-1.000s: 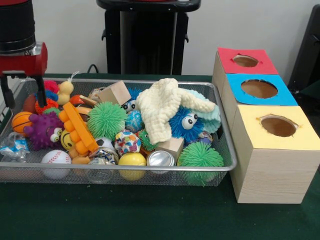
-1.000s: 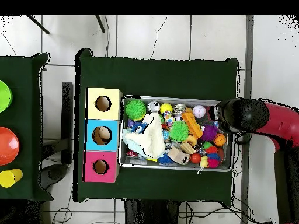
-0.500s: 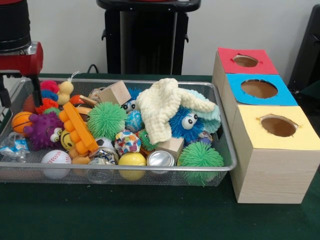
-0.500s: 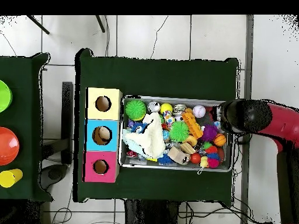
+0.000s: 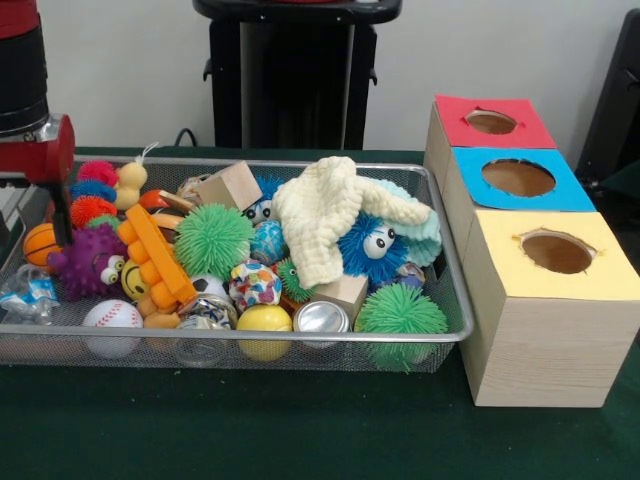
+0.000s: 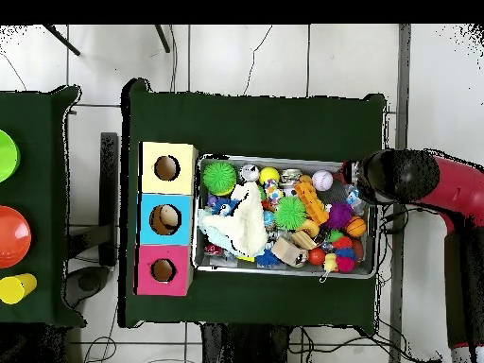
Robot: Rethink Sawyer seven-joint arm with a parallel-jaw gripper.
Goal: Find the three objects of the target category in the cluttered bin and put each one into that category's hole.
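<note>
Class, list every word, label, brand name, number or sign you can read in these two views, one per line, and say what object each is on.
None can be read.
The red-topped box, blue-topped box and yellow-topped box carry only coloured tops with holes, no lettering.
The toys in the wire bin show patterns and faces, such as the yellow smiley ball, but no words.
The silver can shows no readable label.

Side table (dark green cloth) carries green bowl, orange plate and yellow cup, set in a column
</note>
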